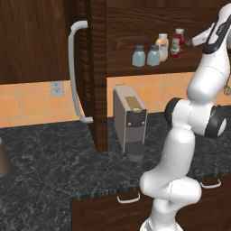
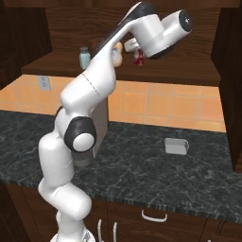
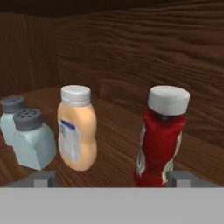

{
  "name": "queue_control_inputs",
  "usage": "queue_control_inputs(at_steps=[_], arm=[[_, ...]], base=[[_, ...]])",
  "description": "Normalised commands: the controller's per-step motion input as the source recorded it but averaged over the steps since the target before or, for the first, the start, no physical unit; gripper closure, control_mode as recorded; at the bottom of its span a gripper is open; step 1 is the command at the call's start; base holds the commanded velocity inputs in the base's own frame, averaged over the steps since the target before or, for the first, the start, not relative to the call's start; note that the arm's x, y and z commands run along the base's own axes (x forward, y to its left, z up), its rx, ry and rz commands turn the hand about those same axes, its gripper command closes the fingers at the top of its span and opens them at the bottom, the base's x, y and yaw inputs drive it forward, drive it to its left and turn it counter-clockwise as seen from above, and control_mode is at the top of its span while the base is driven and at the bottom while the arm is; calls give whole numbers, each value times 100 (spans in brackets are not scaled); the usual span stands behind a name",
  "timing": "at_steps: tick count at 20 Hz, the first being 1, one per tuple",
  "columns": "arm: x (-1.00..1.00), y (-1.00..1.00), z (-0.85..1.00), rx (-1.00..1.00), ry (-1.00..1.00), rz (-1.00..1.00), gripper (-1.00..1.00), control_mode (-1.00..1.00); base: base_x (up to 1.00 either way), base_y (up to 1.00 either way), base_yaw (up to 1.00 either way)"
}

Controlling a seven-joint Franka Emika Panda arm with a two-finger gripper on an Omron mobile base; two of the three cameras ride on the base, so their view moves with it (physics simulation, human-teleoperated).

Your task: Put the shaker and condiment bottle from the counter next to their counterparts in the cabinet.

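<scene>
Left base view: on the cabinet (image 1: 97, 67) shelf, two shakers (image 1: 145, 56), then the tan-orange bottle (image 1: 162, 47), then the condiment bottle (image 1: 177, 43) upright just right of it. Right base view: arm raised into the cabinet, red bottle partly hidden behind the wrist. Hand view: gripper (image 3: 109, 179) released, tips spread, red bottle standing free near one tip. Best withdrawn straight back, without sideways swing, to avoid clipping the bottle.
</scene>
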Motion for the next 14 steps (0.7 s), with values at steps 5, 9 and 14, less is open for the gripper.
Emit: queue_control_inputs(at_steps=[5,9,14], arm=[[-100,21,-20,0,-5,10,-100,-100],[-100,48,-57,-3,-2,10,-100,-100],[-100,57,-59,-7,-4,9,-100,-100]], base=[[0,0,0],[0,0,0],[0,0,0]])
